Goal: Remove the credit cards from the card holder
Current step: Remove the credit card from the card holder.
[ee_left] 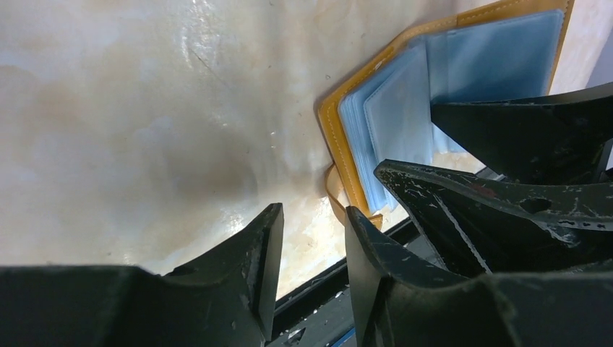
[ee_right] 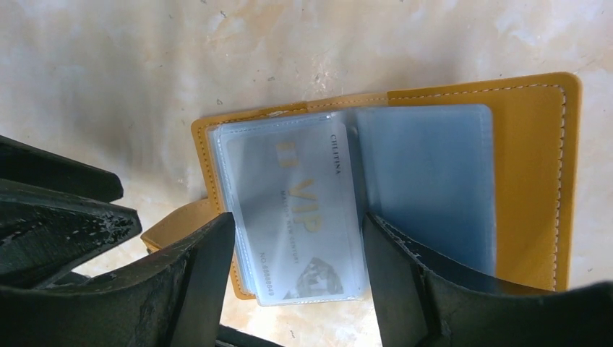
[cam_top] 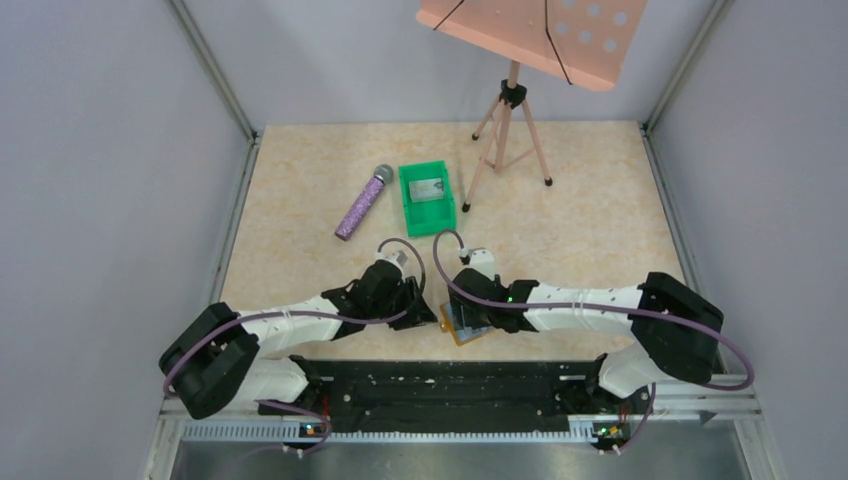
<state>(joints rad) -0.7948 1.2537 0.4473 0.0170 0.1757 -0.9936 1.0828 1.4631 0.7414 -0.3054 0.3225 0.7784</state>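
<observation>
card holder (cam_top: 461, 329): near edge | bin (cam_top: 428, 197): behind | microphone (cam_top: 362, 202): left of bin

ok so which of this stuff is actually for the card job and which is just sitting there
For the job: card holder, VIP card in its sleeve, grey card in the green bin.
Lying about: glittery microphone, music stand.
</observation>
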